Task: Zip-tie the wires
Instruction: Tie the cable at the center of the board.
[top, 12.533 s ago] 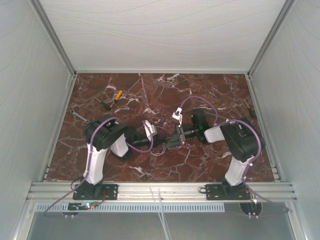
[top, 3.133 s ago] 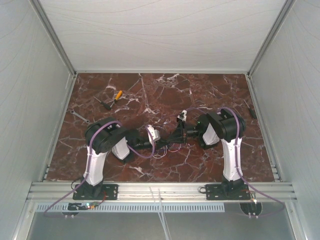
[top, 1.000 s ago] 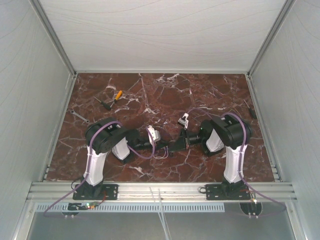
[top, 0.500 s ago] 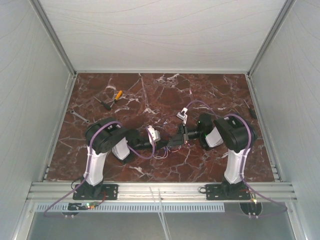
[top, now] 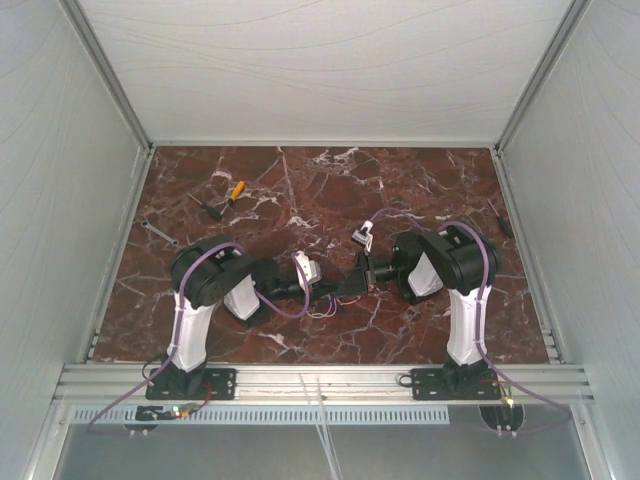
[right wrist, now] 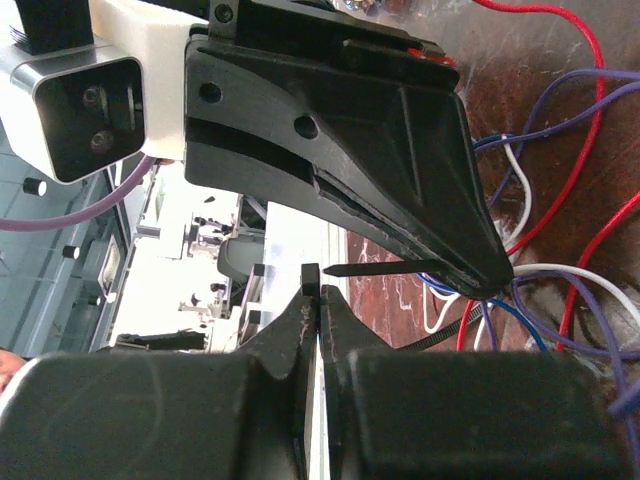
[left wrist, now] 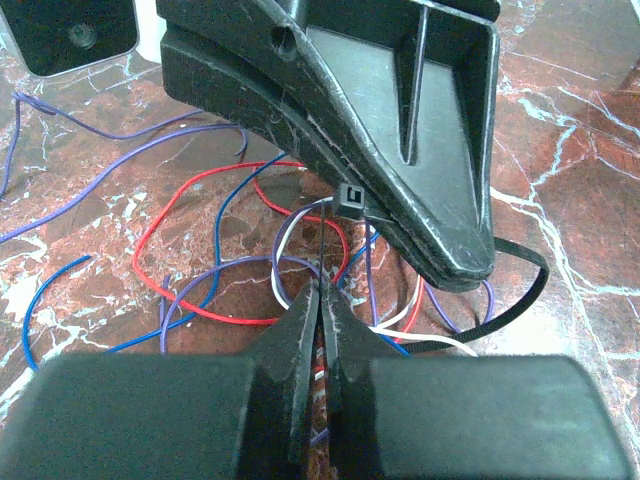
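**Both hands nose to nose over the wires, both clenched on the zip tie**

Top view: the left hand (top: 330,291) and right hand (top: 356,283) meet tip to tip mid-counter (top: 300,190). The wires (top: 320,306) sit right under that meeting point, about equally near both arms.

Left wrist: the left hand (left wrist: 322,300) is pinched shut on the thin strap of the zip tie (left wrist: 349,196). The strap runs straight up to the square head at the right hand's (left wrist: 462,268) finger seam, and the loop swings out right around some strands of the wires (left wrist: 283,235).

Right wrist: the right hand (right wrist: 318,300) is clamped on the head. The pointed tail (right wrist: 380,266) lies crosswise, running from just beside the head to the left hand (right wrist: 482,272). Can't tell if it's threaded. I'd guess the next pull goes along that strap line.
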